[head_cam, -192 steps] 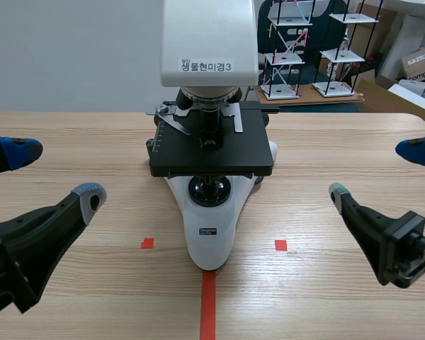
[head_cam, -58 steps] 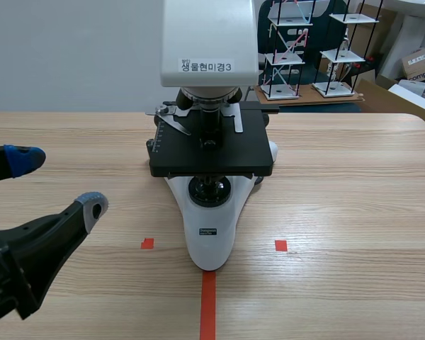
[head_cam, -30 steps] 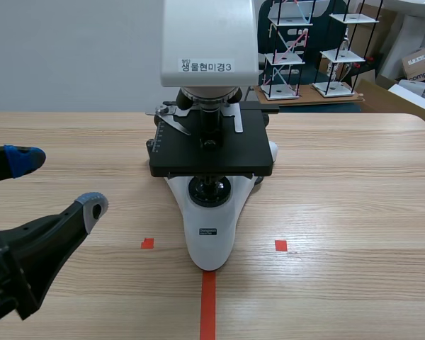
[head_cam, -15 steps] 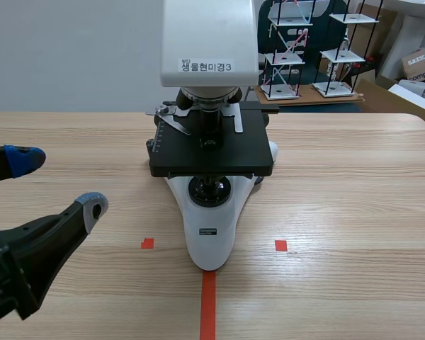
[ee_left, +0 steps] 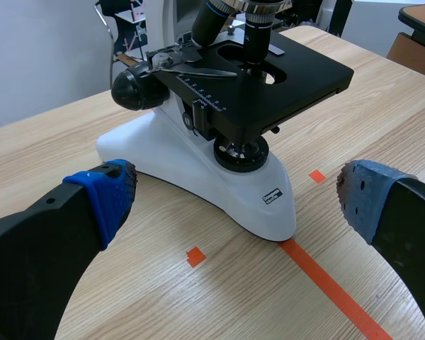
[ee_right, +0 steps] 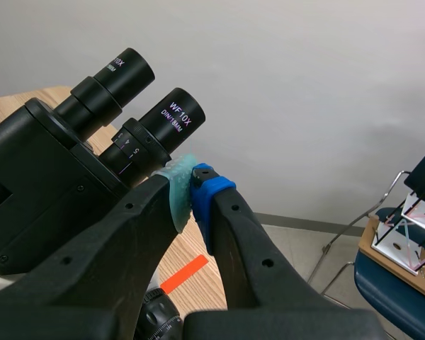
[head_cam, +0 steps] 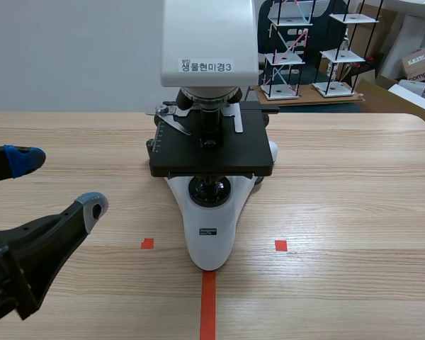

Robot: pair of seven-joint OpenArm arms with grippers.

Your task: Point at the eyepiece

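**Wooden table, one microscope, and a closed gripper tip at the eyepiece**

Pale wood-grain table (head_cam: 354, 212) fills the scene. A white wall (head_cam: 71, 49) stands behind it, with small black-rod shelf models (head_cam: 340, 53) at the far right. An orange-red tape line (head_cam: 208, 304) runs along the table's near middle, with two small tape squares (head_cam: 147, 243) either side of it.

A white-bodied microscope with a black square stage (head_cam: 211, 234) stands at the table's centre, its rounded foot at the far end of the tape line. Its boxy white head carries a printed label.

The black left gripper (head_cam: 57, 183) hangs low at the near left, well apart from the microscope. Its jaws are spread wide with nothing between them, and the wrist view shows the microscope's foot ahead of the gap.

The black right gripper (ee_right: 191, 195) is raised at the microscope's top. Its fingers are pressed together on nothing, a grey-green pad (ee_right: 176, 195) against a blue pad (ee_right: 211, 193).

The tip sits just under the black tubular eyepiece marked WF 10X (ee_right: 171, 117), at the base of its tube. Whether it touches cannot be told. A second black eyepiece (ee_right: 117, 74) juts out just beside the first, from the same black housing.
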